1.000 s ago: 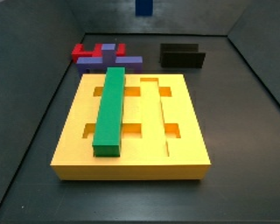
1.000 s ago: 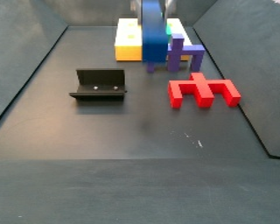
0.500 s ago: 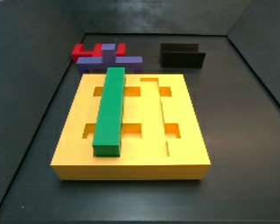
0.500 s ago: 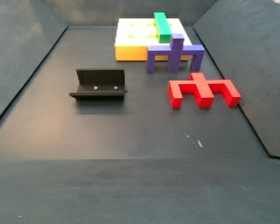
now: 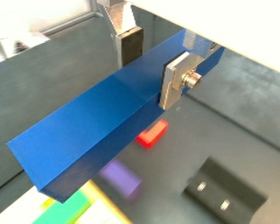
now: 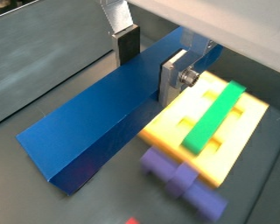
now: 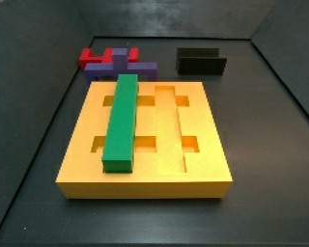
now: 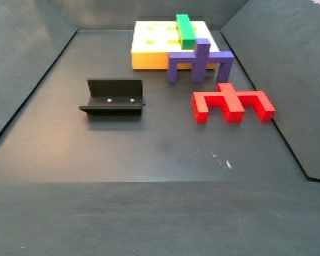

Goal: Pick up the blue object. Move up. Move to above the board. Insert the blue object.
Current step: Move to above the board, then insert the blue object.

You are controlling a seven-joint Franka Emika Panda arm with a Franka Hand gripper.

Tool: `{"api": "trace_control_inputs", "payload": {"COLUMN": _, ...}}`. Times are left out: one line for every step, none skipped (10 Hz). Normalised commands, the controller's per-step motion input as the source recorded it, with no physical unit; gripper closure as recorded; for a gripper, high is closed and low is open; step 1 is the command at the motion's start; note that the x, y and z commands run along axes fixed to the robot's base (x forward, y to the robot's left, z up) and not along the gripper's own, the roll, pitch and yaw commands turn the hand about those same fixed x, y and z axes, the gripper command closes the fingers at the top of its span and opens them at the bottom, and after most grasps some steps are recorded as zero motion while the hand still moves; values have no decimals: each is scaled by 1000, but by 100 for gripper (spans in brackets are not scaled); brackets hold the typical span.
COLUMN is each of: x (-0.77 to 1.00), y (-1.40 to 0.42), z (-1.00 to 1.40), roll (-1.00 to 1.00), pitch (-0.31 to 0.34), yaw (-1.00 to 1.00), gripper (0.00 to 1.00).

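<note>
In both wrist views my gripper (image 5: 152,66) (image 6: 150,61) is shut on the blue object (image 5: 95,131) (image 6: 95,131), a long navy bar held across the jaws high above the floor. The fingers (image 5: 178,77) press its two long sides. The board (image 7: 144,185) (image 8: 147,45) is a yellow-orange slab with grooves and square slots; a green bar (image 7: 121,121) (image 8: 186,28) lies in one groove. In a wrist view the board (image 6: 166,131) and green bar (image 6: 215,116) lie below, beside the held bar. Gripper and blue object are out of both side views.
A purple pronged piece stands just off the board's end. A red comb-shaped piece (image 7: 99,55) (image 8: 232,103) (image 5: 152,134) lies beside it. The dark fixture (image 7: 201,62) (image 8: 113,97) (image 5: 224,194) stands on the floor. Dark walls ring the floor.
One second ago the blue bar showed at the top of both side views; it has since risen out of them. Nothing else moved.
</note>
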Motion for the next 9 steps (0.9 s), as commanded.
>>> {"api": "trace_control_inputs", "payload": {"x": -67, "y": -1400, "z": 214, "roll": 9, "pitch": 111, "yaw": 10, "gripper": 100}}
{"api": "trace_control_inputs", "payload": {"x": -58, "y": -1400, "z": 214, "roll": -9, "pitch": 95, "yaw": 4, "gripper": 100}}
{"api": "trace_control_inputs", "payload": {"x": -33, "y": -1400, "z": 221, "roll": 23, "pitch": 95, "yaw": 10, "gripper": 100}}
{"api": "trace_control_inputs", "payload": {"x": 22, "y": -914, "z": 156, "roll": 9, "pitch": 125, "yaw": 12, "gripper": 100}}
{"api": "trace_control_inputs", "payload": {"x": 56, "y": -557, "z": 97, "roll": 6, "pitch": 143, "yaw": 3, "gripper": 100}}
{"api": "trace_control_inputs", "payload": {"x": 70, "y": -385, "z": 70, "roll": 7, "pitch": 143, "yaw": 0, "gripper": 100}}
{"api": "trace_control_inputs", "payload": {"x": 51, "y": -193, "z": 53, "roll": 22, "pitch": 127, "yaw": 3, "gripper": 100}}
{"api": "trace_control_inputs", "payload": {"x": 0, "y": 0, "z": 0, "roll": -4, "pitch": -3, "yaw": 0, "gripper": 100}}
{"api": "trace_control_inputs", "payload": {"x": 163, "y": 0, "z": -391, "roll": -23, "pitch": -47, "yaw": 0, "gripper": 100}}
